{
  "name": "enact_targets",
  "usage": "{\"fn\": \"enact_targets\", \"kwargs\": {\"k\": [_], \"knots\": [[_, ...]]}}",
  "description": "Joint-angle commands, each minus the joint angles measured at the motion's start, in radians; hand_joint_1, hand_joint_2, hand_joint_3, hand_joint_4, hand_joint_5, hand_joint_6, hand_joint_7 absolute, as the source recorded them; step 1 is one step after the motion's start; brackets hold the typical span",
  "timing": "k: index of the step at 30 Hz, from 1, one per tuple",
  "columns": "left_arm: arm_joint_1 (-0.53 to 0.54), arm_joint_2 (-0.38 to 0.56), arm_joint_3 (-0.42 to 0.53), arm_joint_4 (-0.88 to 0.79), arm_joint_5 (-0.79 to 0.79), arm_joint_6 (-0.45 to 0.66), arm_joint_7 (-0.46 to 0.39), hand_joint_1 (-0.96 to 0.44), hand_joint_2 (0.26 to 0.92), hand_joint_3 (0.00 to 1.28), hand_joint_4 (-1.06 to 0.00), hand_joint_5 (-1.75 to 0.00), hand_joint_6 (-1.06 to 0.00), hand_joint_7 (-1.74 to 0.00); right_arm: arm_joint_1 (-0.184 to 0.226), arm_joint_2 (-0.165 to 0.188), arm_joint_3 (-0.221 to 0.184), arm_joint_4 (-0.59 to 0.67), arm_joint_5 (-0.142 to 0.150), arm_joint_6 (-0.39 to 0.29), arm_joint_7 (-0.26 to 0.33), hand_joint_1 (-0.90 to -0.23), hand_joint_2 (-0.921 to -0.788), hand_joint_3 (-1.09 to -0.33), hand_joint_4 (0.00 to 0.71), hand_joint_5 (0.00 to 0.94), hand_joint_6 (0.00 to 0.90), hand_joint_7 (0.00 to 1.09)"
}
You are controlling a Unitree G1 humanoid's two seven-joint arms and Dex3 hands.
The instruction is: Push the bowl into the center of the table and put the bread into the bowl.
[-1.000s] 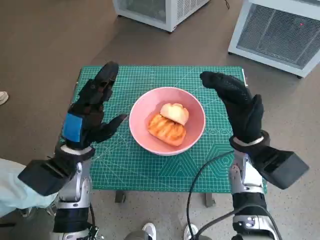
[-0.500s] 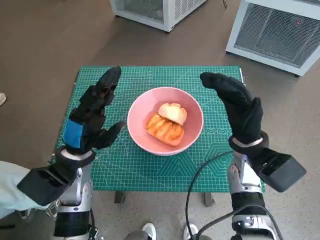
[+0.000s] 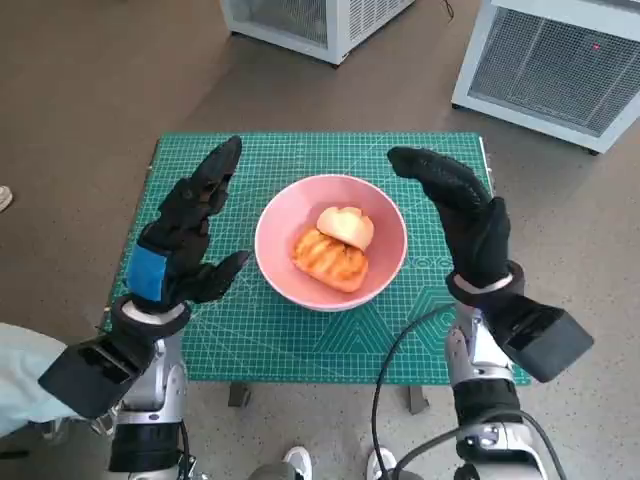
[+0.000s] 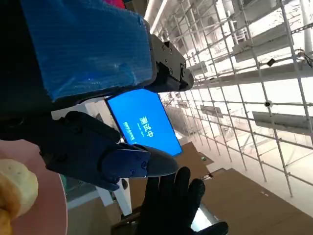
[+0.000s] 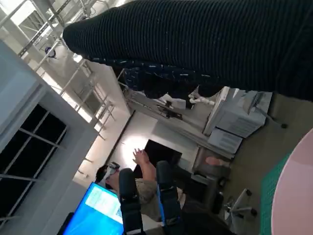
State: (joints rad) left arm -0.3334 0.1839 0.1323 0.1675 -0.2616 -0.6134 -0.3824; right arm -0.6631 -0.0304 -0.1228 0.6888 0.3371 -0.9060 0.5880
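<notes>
— Pink bowl (image 3: pixel 331 242) — where is it?
— About mid-table, on the green cutting mat (image 3: pixel 300 330), with the bread (image 3: pixel 333 247) lying inside: a pale piece resting on a browner, ridged one.
— And the left hand (image 3: pixel 183 235)?
— Raised beside the bowl's left, apart from it, fingers spread wide, nothing in it.
— The right hand (image 3: pixel 460 215)?
— Gloved, lifted to the bowl's right, fingers extended and arched toward the rim, not touching — also empty.
— Anything else?
— White cabinets (image 3: pixel 545 62) stand on the floor beyond the table.
</notes>
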Motion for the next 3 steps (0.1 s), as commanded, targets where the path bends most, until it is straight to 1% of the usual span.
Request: {"fn": "enact_targets", "kwargs": {"k": [1,3], "knots": [[-0.007,-0.009,0.0,0.001,-0.011,-0.02,-0.004,-0.59,0.921,0.36,-0.2,0.0,-0.33,0.0,0.001,0.007,-0.003,0.021,0.007,-0.007,0.01,-0.723,-0.921,-0.751,0.216,0.002,-0.001,0.62],[-0.006,-0.01,-0.001,-0.003,-0.012,-0.021,-0.004,-0.59,0.921,0.36,-0.2,0.0,-0.33,0.0,0.0,0.008,-0.003,0.022,0.011,-0.01,0.012,-0.723,-0.921,-0.751,0.216,0.001,-0.001,0.62]]}}
